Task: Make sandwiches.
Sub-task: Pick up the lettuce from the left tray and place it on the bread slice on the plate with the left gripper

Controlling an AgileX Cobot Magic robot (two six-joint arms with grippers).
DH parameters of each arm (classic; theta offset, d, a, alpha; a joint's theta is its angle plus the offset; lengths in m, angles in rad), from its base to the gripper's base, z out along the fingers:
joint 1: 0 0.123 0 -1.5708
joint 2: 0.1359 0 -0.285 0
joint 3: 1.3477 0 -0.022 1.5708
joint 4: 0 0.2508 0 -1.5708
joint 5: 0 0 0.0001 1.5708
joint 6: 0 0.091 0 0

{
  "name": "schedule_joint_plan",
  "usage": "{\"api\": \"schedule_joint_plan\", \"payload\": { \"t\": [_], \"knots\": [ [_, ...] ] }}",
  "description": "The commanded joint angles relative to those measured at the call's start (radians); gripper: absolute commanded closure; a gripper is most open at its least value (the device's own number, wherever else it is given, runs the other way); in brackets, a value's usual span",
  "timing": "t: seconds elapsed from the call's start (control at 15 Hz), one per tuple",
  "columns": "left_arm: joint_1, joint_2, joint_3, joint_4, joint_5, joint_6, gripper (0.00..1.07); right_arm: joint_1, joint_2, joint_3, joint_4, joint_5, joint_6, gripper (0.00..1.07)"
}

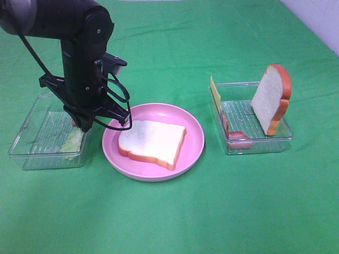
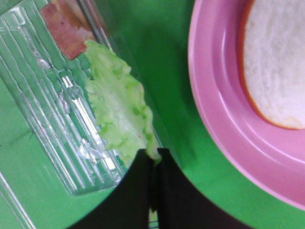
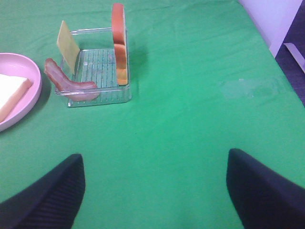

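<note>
One bread slice (image 1: 152, 142) lies flat on the pink plate (image 1: 193, 151). My left gripper (image 2: 153, 160) reaches down into the left clear tray (image 1: 32, 132) and is shut on the edge of the pale green lettuce leaf (image 2: 119, 114), which lies along the tray's wall nearest the plate. A bacon strip (image 2: 66, 28) lies further along the same tray. In the right tray (image 1: 283, 135) a second bread slice (image 1: 271, 99) stands on edge, with a yellow cheese slice (image 1: 215, 94) and bacon (image 1: 235, 136). My right gripper (image 3: 155, 191) hangs open over bare cloth, well away from that tray.
A green cloth covers the whole table. The plate sits between the two trays, close to the left one. A pale wall or edge shows at the far right corner (image 1: 318, 16).
</note>
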Motion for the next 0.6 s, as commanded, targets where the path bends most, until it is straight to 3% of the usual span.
{"api": "schedule_joint_plan", "payload": {
  "t": [0.07, 0.27, 0.4, 0.6],
  "knots": [
    [-0.004, -0.020, -0.028, -0.005, 0.045, -0.010, 1.07, -0.006, -0.013, 0.001, -0.003, -0.008, -0.012, 0.30],
    [-0.004, -0.065, -0.121, -0.058, 0.105, -0.006, 1.07, -0.006, -0.013, 0.001, -0.003, -0.008, -0.012, 0.30],
    [-0.004, -0.108, -0.176, -0.155, 0.091, 0.005, 1.07, -0.006, -0.013, 0.001, -0.003, -0.008, -0.012, 0.30],
    [-0.004, -0.119, -0.220, -0.335, 0.013, 0.117, 1.07, -0.006, -0.013, 0.001, -0.003, -0.008, -0.012, 0.30]
  ]
}}
